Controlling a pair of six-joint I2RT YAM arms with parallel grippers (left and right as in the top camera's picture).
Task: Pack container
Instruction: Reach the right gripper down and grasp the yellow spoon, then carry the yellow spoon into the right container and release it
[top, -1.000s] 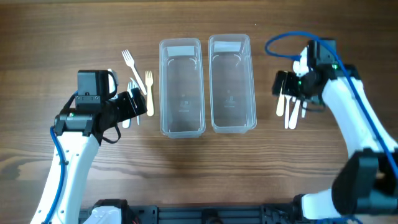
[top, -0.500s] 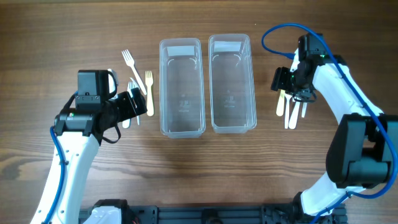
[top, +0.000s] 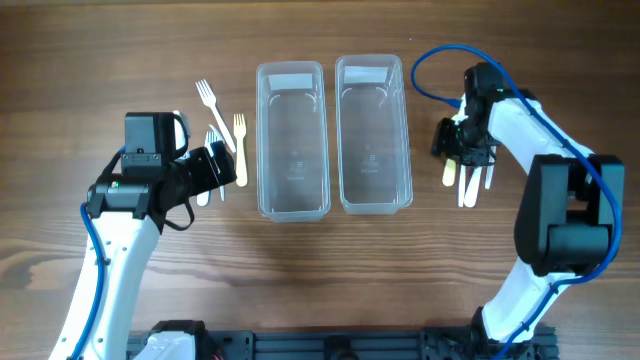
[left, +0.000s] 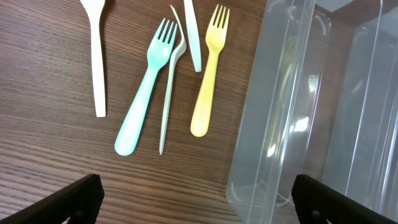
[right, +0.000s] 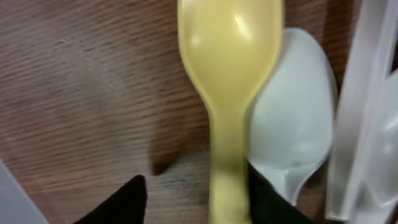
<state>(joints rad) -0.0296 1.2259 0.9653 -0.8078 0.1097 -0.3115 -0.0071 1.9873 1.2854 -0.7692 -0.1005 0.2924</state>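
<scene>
Two clear empty containers, one on the left (top: 292, 205) and one on the right (top: 373, 200), stand side by side at mid-table. Left of them lie a yellow fork (left: 208, 74), a teal fork (left: 142, 106), a thin white fork (left: 169, 81) and another white fork (left: 191, 34). My left gripper (left: 198, 199) hovers wide open beside them, holding nothing. On the right, my right gripper (right: 198, 199) is low over a yellow spoon (right: 229, 62). Its jaws straddle the handle, one finger against it and a gap at the other. A white spoon (right: 295, 124) lies touching the yellow one.
Another white utensil (left: 96, 56) lies further left of the forks. More white cutlery (top: 470, 185) sits by the yellow spoon (top: 450, 172) on the right. A blue cable (top: 435, 70) loops above the right arm. The left container's wall (left: 273, 112) stands close to the left gripper.
My right gripper has come down and in over the spoons, and its jaws have narrowed around the yellow spoon's handle. The left arm has not moved.
</scene>
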